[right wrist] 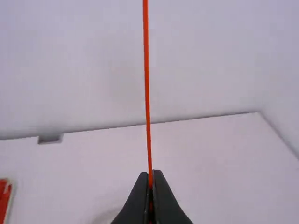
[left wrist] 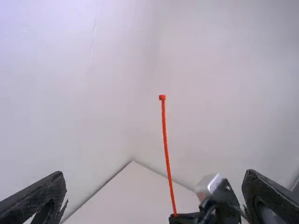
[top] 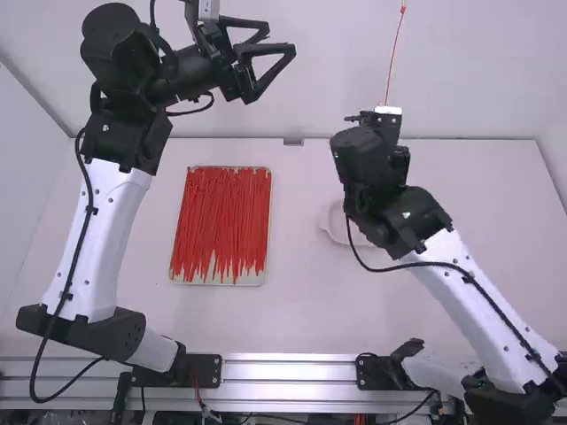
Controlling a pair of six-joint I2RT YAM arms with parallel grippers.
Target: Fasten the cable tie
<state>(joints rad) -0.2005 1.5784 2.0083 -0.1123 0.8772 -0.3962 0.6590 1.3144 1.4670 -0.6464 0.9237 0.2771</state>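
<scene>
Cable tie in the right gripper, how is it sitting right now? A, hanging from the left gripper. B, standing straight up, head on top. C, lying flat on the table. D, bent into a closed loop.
B: the right gripper is shut on the lower end of the cable tie, which rises straight, head at the top.

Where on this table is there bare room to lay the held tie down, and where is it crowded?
Bare: the table strip between the tray and the right arm, and the far right side beyond that arm. Crowded: the tray, packed with red ties, and beside the left arm.
</scene>
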